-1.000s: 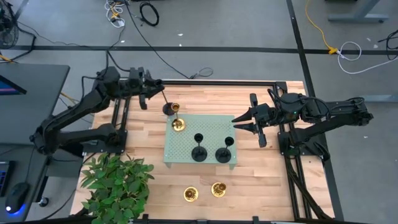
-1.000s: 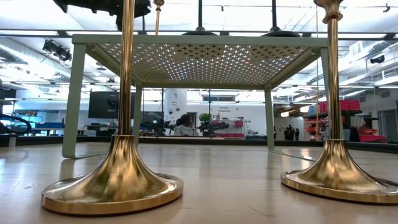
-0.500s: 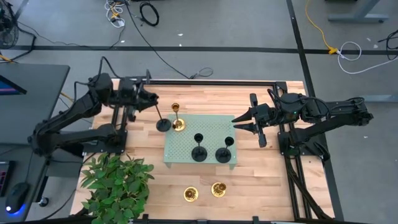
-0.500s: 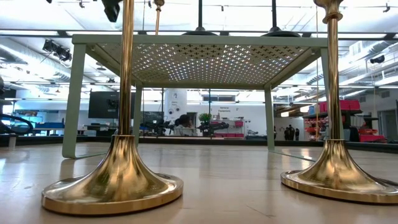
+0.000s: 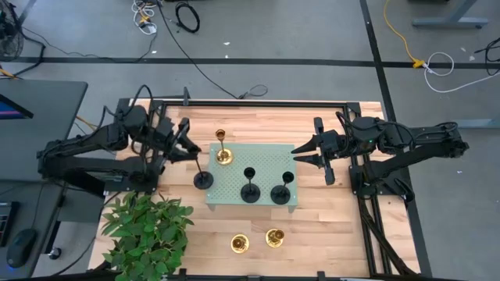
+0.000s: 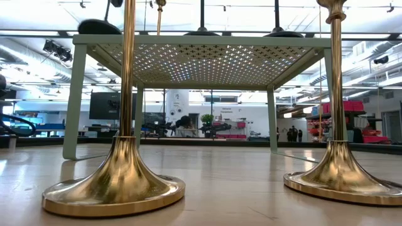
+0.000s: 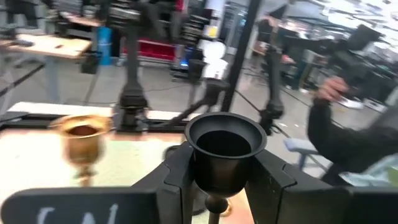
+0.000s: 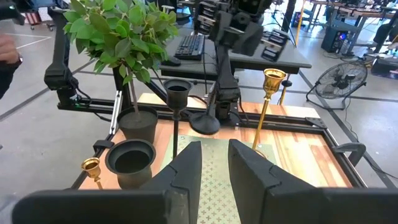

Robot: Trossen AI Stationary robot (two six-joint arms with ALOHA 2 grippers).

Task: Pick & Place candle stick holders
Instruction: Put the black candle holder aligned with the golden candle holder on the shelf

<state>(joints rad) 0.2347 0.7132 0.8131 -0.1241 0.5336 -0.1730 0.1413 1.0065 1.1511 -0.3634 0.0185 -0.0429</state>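
The left gripper [image 5: 184,147] is holding a black candle stick holder [image 5: 202,179] tilted beside the green tray's [image 5: 269,158] left edge. The right gripper [image 5: 301,154] is hovering parted by the tray's right side. Two gold holders [image 5: 256,240] are standing nearer.

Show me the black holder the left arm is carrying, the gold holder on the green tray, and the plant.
black holder [image 7: 225,144], left wrist view, cup.
gold holder [image 5: 224,156], high view, base.
plant [image 5: 148,226], high view, leaves.
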